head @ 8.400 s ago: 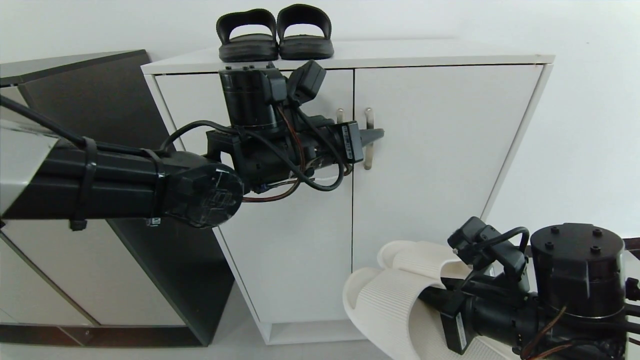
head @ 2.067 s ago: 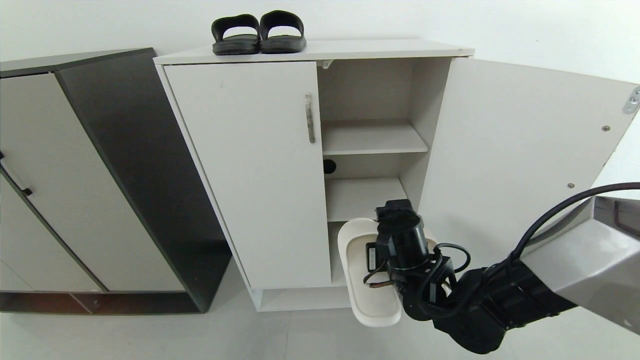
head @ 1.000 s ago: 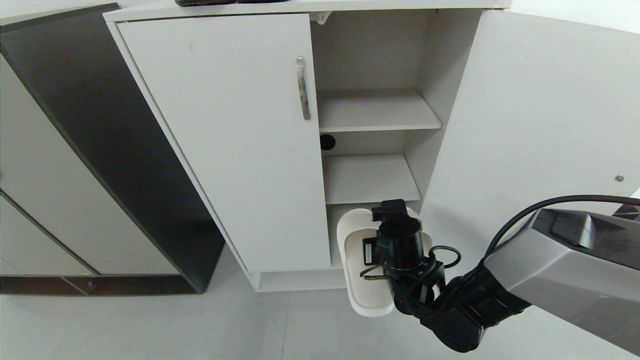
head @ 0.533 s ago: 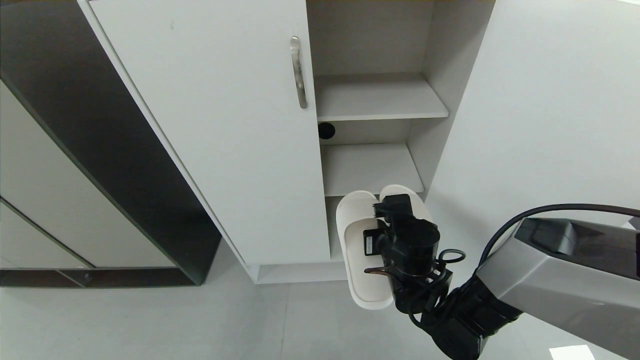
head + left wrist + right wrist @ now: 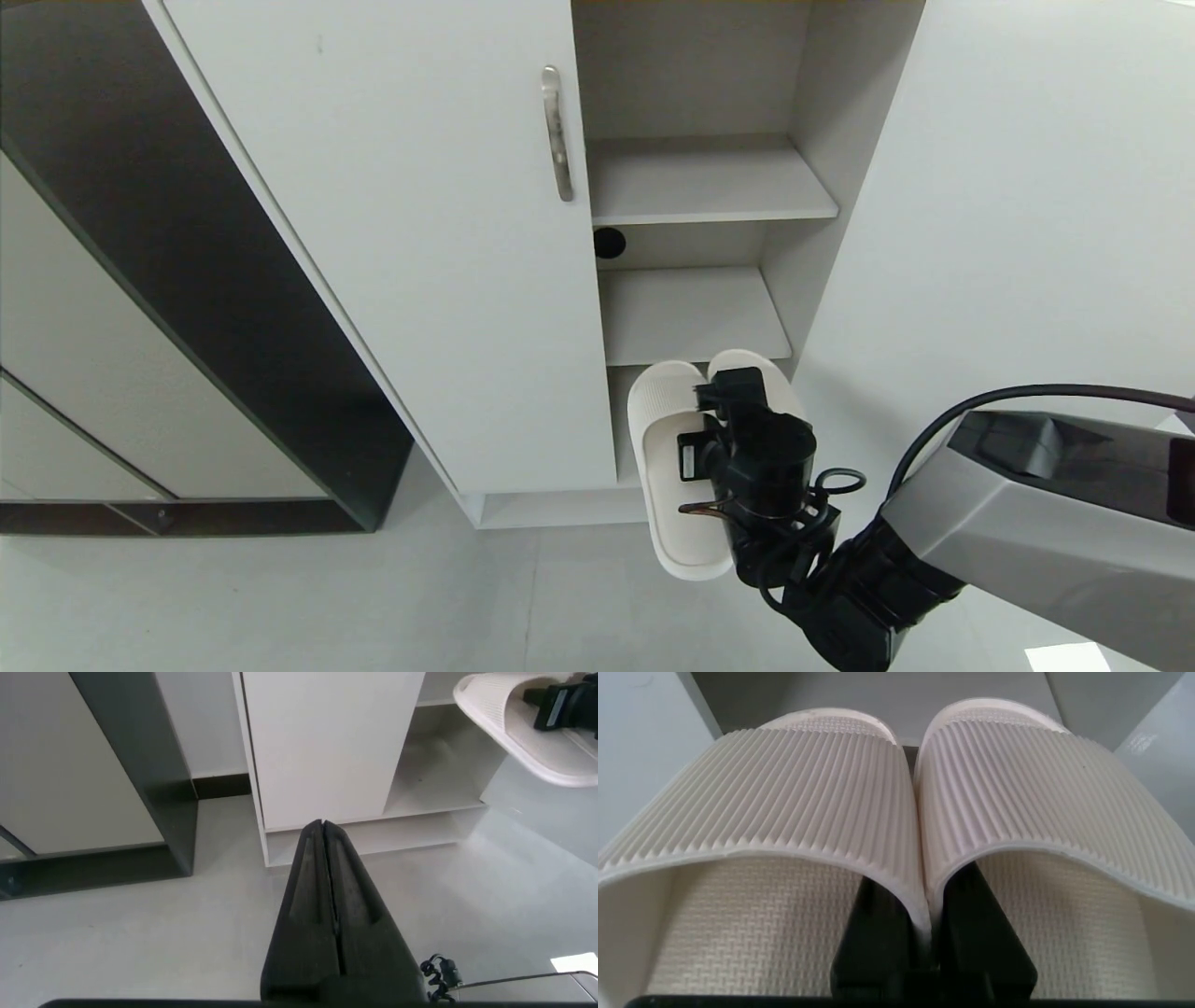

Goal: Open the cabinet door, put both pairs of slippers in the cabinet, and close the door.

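Gripping what, right gripper [image 5: 931,945]?
I read its fingers clamped on the touching inner straps of both white slippers [image 5: 665,448], toes at 12 o'clock at the cabinet's [image 5: 693,317] bottom compartment; open door [image 5: 1008,205] at 2 o'clock.
Left gripper [image 5: 322,859]?
Fingers together, above the floor [image 5: 140,938].

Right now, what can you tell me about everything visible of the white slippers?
The white slippers are a pair of slides that look like soft foam, with ribbed straps and dotted footbeds. They are held side by side, soles down, by the right gripper, which pinches their touching inner walls together. Their toes point at the lowest compartment of the cabinet; the heels hang above the floor.
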Robot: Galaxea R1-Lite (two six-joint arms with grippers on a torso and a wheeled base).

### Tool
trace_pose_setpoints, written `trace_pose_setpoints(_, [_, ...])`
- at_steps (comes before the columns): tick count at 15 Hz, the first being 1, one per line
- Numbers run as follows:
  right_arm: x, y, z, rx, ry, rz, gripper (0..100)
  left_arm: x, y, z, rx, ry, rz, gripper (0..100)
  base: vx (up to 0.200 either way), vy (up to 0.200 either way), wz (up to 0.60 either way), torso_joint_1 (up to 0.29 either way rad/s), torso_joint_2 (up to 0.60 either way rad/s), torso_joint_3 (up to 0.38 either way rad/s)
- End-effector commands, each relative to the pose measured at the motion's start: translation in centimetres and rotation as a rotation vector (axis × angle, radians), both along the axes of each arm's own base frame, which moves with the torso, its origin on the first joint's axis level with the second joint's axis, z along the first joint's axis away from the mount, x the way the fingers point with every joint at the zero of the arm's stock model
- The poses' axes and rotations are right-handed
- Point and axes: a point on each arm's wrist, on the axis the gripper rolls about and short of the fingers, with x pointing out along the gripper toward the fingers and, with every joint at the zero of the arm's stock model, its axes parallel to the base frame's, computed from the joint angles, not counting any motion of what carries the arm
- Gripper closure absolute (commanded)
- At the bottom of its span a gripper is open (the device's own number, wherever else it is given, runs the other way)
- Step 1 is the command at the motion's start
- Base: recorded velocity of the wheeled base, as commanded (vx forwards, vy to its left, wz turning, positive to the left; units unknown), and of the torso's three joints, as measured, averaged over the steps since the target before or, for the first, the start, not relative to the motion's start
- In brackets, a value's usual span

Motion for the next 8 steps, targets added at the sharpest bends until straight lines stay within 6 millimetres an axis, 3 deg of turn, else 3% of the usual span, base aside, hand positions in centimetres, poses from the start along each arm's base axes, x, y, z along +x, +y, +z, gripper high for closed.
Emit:
trace_pose_setpoints(1, [0.3,0.2,-0.6,-0.008,0.007,-0.002,100,0.0,0.0,0.0,0.000,0.001,0.000,100,0.000,0.000,0.00,0.000,0.00,0.000])
trace_pose_setpoints(4, [0.7,0.4,-0.8,-0.005,0.004,0.000,100,0.0,0.0,0.0,-0.005,0.002,0.000,100,0.000,-0.200,0.00,0.001,0.00,0.004])
trace_pose_setpoints(8, [1.4,1.1,-0.3,0.012,-0.014,0.003,100,0.0,0.0,0.0,-0.017,0.002,0.013,100,0.000,0.000,0.00,0.000,0.00,0.000])
